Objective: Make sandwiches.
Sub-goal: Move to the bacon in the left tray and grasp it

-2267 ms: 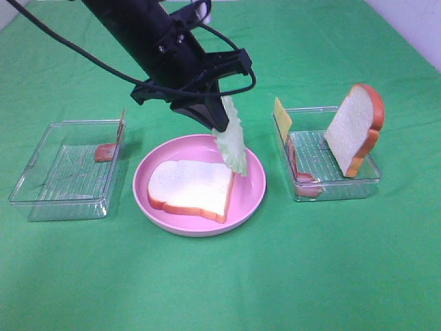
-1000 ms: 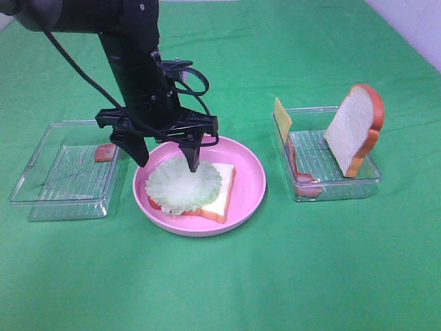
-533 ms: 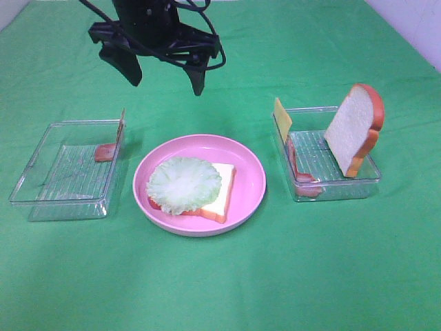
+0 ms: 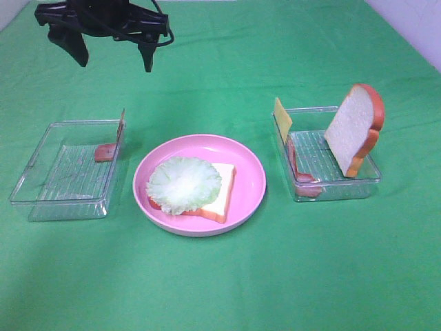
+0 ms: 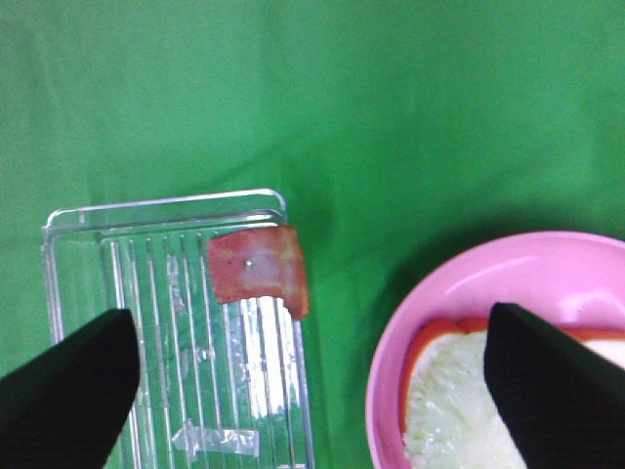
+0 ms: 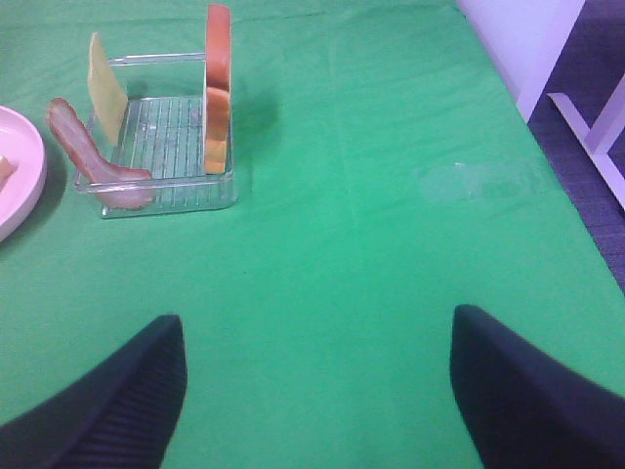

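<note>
Nearest you, the pink plate [image 4: 249,181] carries the unfinished sandwich [image 4: 219,201]: one bread slice [image 4: 224,181] lying flat, with the lettuce [image 4: 183,183] on top. Left of the plate, the left tray [image 4: 58,186] holds a bacon piece [image 4: 105,152] at its far corner. Right of the plate, the right tray [image 4: 337,181] holds a bacon strip [image 4: 295,162], the cheese [image 4: 282,117] and a second bread slice [image 4: 353,127], all on edge. Farthest back, your left gripper [image 4: 114,63] hangs above the green cloth [image 4: 310,276], jaws wide, empty. Your right gripper [image 6: 317,391] is also wide and empty, well apart from the right tray.
</note>
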Available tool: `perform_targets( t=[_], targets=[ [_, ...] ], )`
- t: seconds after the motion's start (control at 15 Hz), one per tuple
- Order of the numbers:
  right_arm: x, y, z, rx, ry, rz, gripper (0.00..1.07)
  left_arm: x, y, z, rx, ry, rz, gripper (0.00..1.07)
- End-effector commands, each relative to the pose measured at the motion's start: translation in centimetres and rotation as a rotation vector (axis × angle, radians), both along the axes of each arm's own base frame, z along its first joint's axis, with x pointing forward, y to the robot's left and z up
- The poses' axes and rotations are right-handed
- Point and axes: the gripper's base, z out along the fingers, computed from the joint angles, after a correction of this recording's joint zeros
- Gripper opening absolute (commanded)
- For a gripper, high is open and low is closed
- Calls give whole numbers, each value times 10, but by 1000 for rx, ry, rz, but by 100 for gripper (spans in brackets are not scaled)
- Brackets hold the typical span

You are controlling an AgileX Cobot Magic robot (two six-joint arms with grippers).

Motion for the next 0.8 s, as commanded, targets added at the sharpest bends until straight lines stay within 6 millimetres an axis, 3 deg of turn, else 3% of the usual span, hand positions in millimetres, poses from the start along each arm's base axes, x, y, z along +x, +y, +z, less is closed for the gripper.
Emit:
perform_targets(
  t=[0.07, 0.53, 0.8],
  targets=[
    [-2, 0, 1, -12, -25, 0, 71, 0, 5, -15, 33, 93, 34, 90],
    [-2, 0, 1, -12, -25, 0, 71, 13, 1, -74, 64, 192, 152, 90],
    [-2, 0, 1, -12, -25, 0, 71, 15, 1, -87, 91, 211, 151, 90]
  ],
)
